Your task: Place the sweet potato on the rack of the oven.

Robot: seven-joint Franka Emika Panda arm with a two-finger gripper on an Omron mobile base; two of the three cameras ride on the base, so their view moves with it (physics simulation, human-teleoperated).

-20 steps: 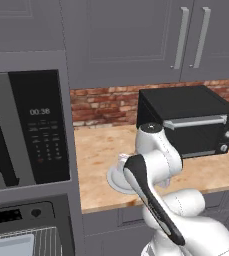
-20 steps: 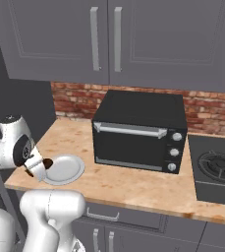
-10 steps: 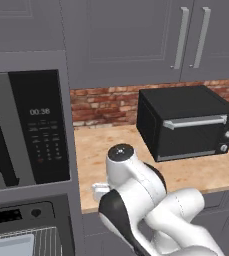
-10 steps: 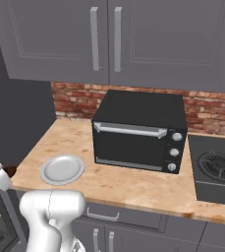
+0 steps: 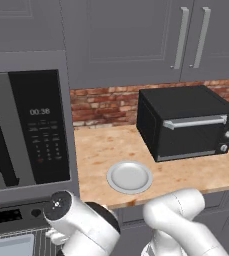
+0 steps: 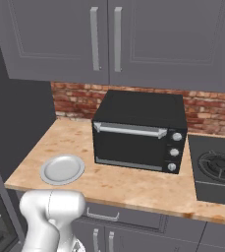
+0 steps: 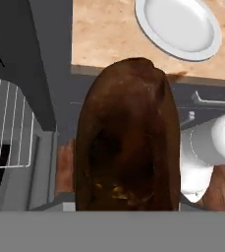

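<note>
The sweet potato [image 7: 126, 135] sits right in front of the hand camera, a dark brown lump that hides the fingertips, so it reads as carried by the gripper, though I cannot tell from these pictures exactly how the jaws stand around it. In the hand view it hangs off the front edge of the counter [image 7: 104, 37], below the level of the white plate [image 7: 178, 27], which lies bare on the wood. To one side of the potato in that view, thin light-grey wires of the rack [image 7: 8, 123] show against a dark opening, near the potato but clearly apart from it. In the left base view the arm is folded low at the counter's front, and the oven [image 5: 11, 230] shows at the lower left with its dark control strip. Judging by this, the pickup is done and the carry toward the oven is under way; what is left is bringing the potato over the rack wires, setting it down and letting go. For writing, the microwave [image 5: 31, 130] panel reads 00:38 above a keypad whose marks are too small to make out. The black toaster oven [image 6: 138, 133] carries 3 round knobs and no legible label; no brand name can be read anywhere.
</note>
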